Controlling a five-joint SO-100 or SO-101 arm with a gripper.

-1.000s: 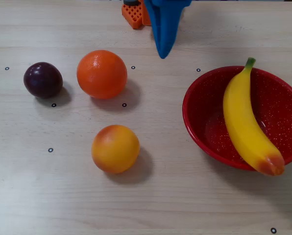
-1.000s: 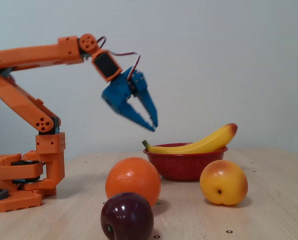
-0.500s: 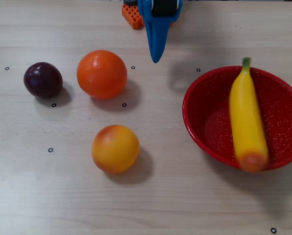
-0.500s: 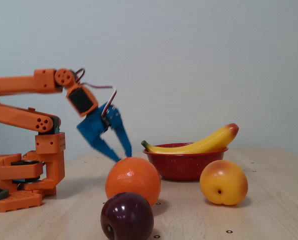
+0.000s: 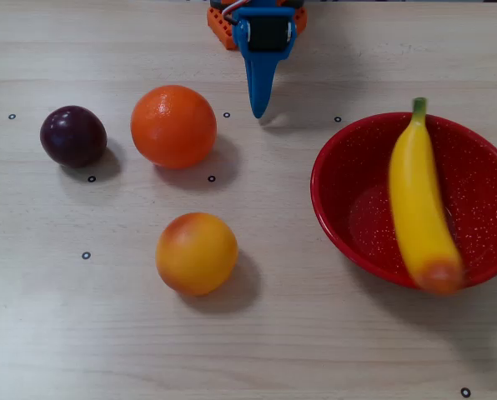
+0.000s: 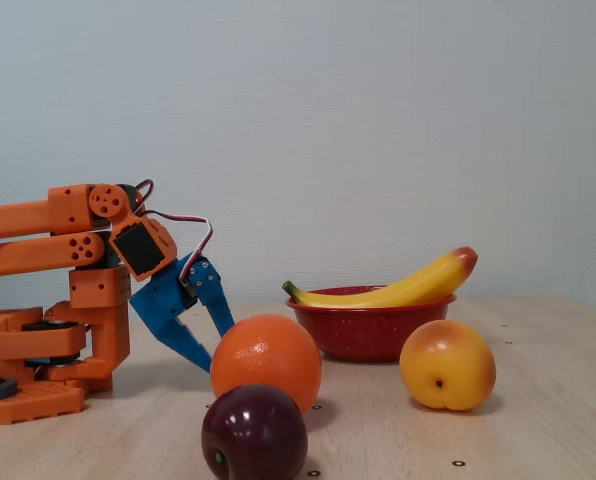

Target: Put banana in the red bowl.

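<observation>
Yellow against glossy red: in the overhead view the banana [image 5: 419, 200] lies across the red bowl [image 5: 340, 208], green stem on the far rim and orange-red tip overhanging the near rim. The task looks done, so your step is parking the arm. Keep the blue gripper [image 5: 258, 107] low and clear of the orange [image 5: 173, 127] beside it, and do not jog the bowl. From above the fingers read as one blade, so you cannot tell their state here.

From the fixed view the jaws [image 6: 206, 340] stand apart and hold nothing, tips near the table behind the orange. This view alone shows the banana's tip [image 6: 461, 262] raised well above the rim, and the folded orange arm [image 6: 38, 235]. The plum [image 6: 254, 433] and peach [image 6: 447, 364] sit untouched in front.
</observation>
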